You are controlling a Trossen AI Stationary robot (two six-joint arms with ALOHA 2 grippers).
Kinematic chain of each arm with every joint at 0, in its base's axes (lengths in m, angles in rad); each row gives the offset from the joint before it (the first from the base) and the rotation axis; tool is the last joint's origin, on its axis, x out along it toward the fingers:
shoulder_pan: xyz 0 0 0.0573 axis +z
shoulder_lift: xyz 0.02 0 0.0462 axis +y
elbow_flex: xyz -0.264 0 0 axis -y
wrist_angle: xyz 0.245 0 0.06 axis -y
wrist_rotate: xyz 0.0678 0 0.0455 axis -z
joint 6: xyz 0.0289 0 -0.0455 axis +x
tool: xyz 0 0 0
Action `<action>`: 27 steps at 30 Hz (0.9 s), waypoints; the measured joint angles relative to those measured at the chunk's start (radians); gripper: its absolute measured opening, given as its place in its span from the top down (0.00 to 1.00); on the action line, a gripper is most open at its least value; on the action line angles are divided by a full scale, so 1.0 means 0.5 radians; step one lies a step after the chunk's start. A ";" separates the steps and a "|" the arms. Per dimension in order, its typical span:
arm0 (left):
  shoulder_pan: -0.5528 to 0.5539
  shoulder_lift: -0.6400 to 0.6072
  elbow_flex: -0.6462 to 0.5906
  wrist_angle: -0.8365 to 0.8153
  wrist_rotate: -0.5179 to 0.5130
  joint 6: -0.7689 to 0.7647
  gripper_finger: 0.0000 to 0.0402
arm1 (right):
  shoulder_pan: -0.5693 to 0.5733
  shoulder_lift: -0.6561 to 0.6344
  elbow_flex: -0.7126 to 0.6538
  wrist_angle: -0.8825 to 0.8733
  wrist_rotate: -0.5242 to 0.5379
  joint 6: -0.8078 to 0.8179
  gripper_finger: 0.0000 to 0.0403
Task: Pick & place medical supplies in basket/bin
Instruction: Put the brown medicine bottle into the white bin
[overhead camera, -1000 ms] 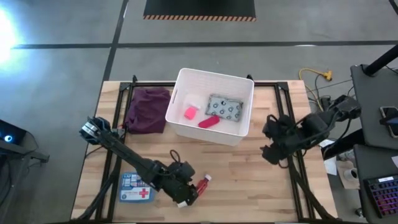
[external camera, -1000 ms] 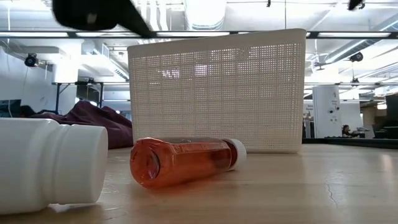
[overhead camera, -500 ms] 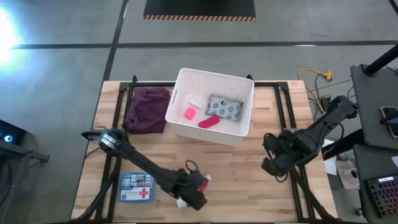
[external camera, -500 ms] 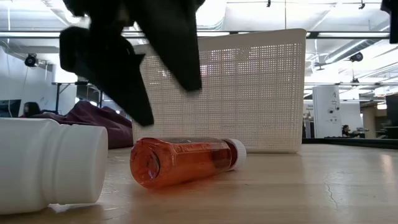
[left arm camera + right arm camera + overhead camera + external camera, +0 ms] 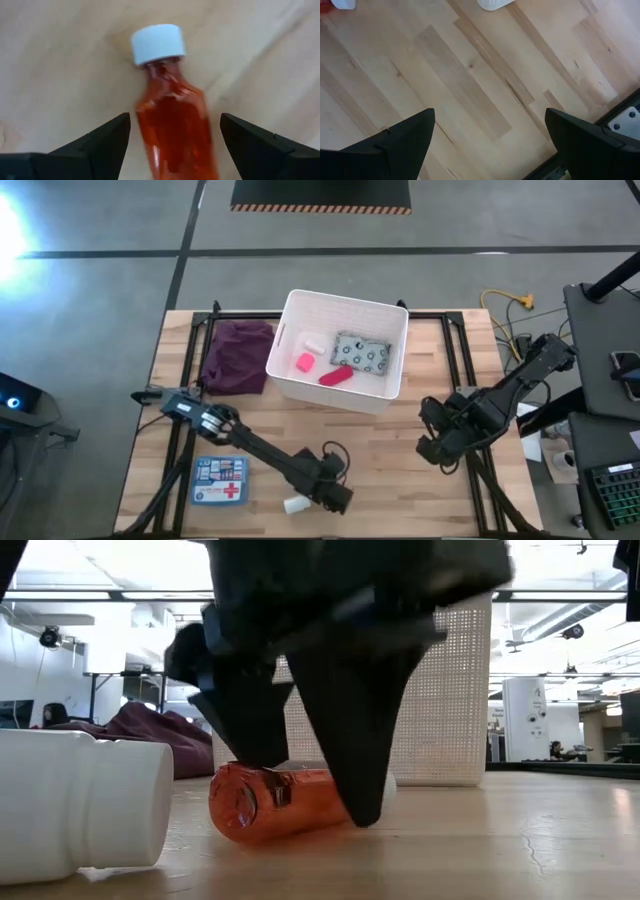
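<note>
Left gripper [image 5: 170, 135], fingers spread, straddles the orange bottle [image 5: 172, 115] lying lengthwise between them, well in front of the white bin [image 5: 340, 345].

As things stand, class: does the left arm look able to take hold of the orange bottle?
Probably yes: the left gripper is open, one finger each side of the orange bottle lying on the table, nothing between them.

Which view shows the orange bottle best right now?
The left wrist view: the orange bottle lies centred between the open left gripper fingers, white cap visible. The low view shows it lying partly behind those fingers. The high view hides it under the gripper; the right wrist view misses it.
</note>
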 joint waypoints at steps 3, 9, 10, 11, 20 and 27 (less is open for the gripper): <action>0.026 -0.010 -0.045 -0.001 0.056 0.073 0.32 | 0.000 0.000 0.000 0.006 0.000 -0.008 0.08; 0.062 -0.020 -0.073 -0.082 0.160 0.209 0.47 | 0.009 0.000 0.000 0.005 0.002 -0.010 0.08; 0.062 -0.025 -0.074 -0.095 0.188 0.226 0.50 | 0.009 0.000 0.000 0.004 0.002 -0.016 0.08; 0.064 -0.034 -0.075 -0.127 0.200 0.237 0.53 | 0.009 0.000 0.000 0.004 0.002 -0.023 0.08; 0.030 -0.379 -0.060 -0.253 -0.002 0.098 0.62 | 0.031 -0.003 0.011 0.000 0.152 -0.104 0.08; -0.031 -0.920 -0.060 -0.193 -0.857 0.051 0.63 | 0.039 -0.005 0.018 -0.011 0.164 -0.138 0.08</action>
